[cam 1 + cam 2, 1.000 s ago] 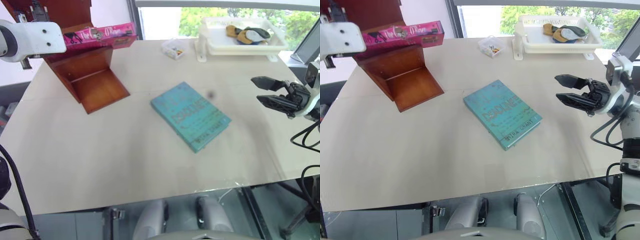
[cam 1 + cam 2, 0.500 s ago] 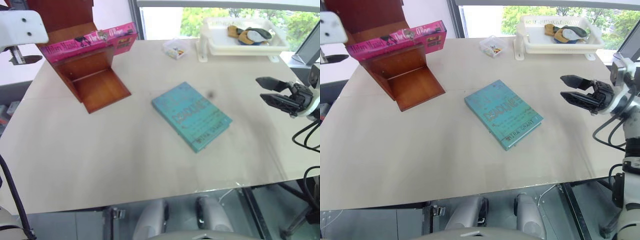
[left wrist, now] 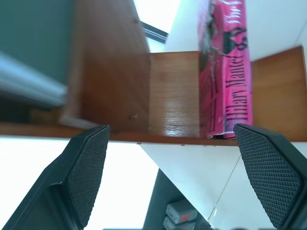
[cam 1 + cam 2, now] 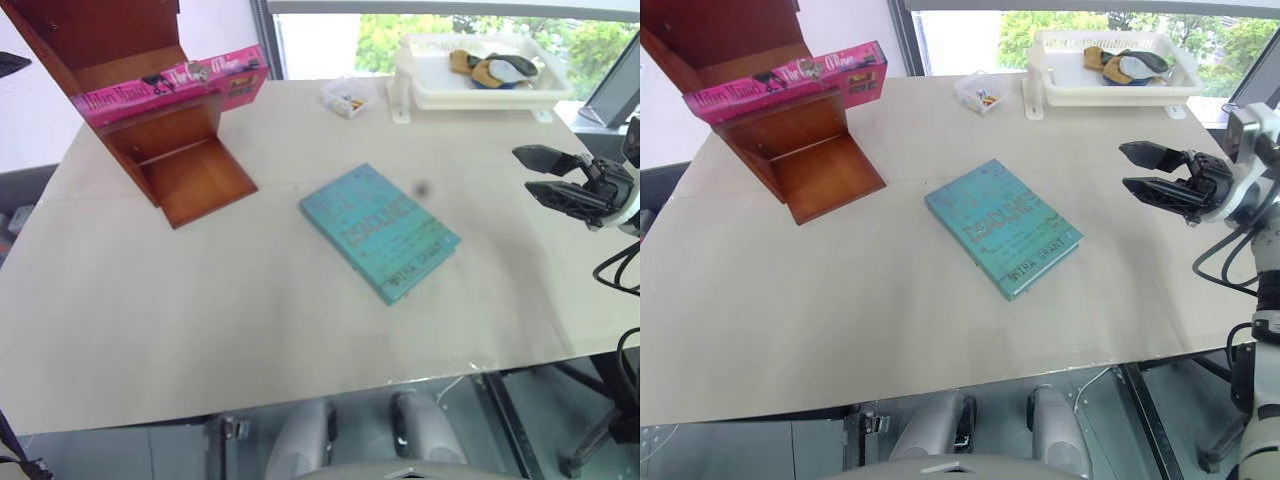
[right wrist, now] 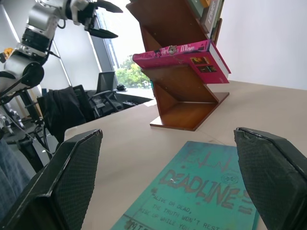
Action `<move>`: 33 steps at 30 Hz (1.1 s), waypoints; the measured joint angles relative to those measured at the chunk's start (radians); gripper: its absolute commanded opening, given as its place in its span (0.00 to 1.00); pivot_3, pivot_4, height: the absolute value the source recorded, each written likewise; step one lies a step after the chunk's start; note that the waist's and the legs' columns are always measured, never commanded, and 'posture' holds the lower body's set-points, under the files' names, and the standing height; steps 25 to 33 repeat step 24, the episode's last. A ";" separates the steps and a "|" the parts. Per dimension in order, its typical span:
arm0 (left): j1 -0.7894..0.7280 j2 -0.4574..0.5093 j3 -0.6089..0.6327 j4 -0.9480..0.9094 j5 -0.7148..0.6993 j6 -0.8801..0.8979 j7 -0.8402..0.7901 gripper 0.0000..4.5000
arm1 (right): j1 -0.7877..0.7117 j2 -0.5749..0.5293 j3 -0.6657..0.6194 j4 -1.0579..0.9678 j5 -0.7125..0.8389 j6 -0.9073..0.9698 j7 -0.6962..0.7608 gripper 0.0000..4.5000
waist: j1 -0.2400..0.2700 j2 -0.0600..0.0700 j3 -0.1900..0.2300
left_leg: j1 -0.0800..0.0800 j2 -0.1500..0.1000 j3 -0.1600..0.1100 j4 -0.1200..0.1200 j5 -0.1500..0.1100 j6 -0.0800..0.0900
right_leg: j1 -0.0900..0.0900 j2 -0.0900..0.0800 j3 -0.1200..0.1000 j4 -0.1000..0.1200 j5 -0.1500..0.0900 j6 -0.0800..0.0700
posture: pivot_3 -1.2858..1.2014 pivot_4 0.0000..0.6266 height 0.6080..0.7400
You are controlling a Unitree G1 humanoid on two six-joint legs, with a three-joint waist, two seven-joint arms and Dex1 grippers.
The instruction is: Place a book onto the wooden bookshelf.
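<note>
The pink book [image 4: 170, 85] lies flat on a board of the reddish-brown wooden bookshelf [image 4: 190, 175] at the table's far left, one end sticking out toward the window. In the left wrist view the book's spine [image 3: 230, 72] rests in a compartment beyond my left gripper [image 3: 170, 129], which is open and apart from it. The right wrist view catches the left gripper [image 5: 103, 19] raised off to the shelf's side. At the table's right edge my right gripper [image 4: 525, 170] hovers open and empty.
A teal-blue book [image 4: 380, 232] lies flat in the middle of the table. A white tray [image 4: 480, 95] holding small items sits at the far right by the window, with a small clear box [image 4: 345, 97] beside it.
My left arm has pulled back to the left and up, away from the shelf, letting go of the pink book, which stays on its board. The right gripper has kept still.
</note>
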 measured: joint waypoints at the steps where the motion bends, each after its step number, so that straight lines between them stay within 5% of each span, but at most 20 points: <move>1: 0.073 -0.007 0.062 -0.045 -0.062 0.048 -0.023 0.99 | 0.000 -0.004 0.002 -0.001 0.001 0.001 0.000 1.00 | 0.000 0.000 0.000 | 0.000 0.000 0.000 0.000 0.000 0.000 | 0.000 0.000 0.000 0.000 0.000 0.000 | 0.52 0.24 1.00; 8: 0.632 -0.293 0.522 -0.640 -0.352 0.526 0.025 0.99 | 0.211 -0.073 -0.034 -0.146 -0.008 0.033 -0.007 1.00 | 0.016 0.000 0.000 | -0.001 0.001 -0.001 0.000 0.002 -0.005 | 0.000 -0.002 -0.001 -0.001 0.000 0.000 | 0.52 0.24 1.00; 12: 0.846 -0.443 0.629 -0.873 -0.436 0.707 0.135 0.99 | 0.376 -0.124 -0.086 -0.237 -0.029 0.050 -0.028 1.00 | 0.018 0.000 0.001 | -0.001 0.001 -0.001 0.001 0.002 -0.006 | -0.001 -0.002 0.000 0.000 0.000 0.000 | 0.52 0.24 1.00; 20: 1.248 -0.698 0.598 -0.921 -0.437 0.596 0.340 0.99 | 0.697 -0.174 -0.127 -0.321 -0.215 -0.086 -0.079 1.00 | 0.024 0.004 -0.004 | 0.007 0.001 0.000 0.000 0.000 -0.002 | 0.006 -0.006 0.001 -0.001 0.000 -0.001 | 0.52 0.24 1.00; 33: 1.357 -0.729 0.574 -0.912 -0.450 0.536 0.365 0.99 | 0.734 -0.174 -0.165 -0.270 -0.273 -0.160 -0.120 1.00 | 0.023 0.004 -0.005 | 0.008 0.001 0.002 0.000 0.000 -0.002 | 0.006 -0.007 0.004 -0.001 -0.002 -0.005 | 0.52 0.24 1.00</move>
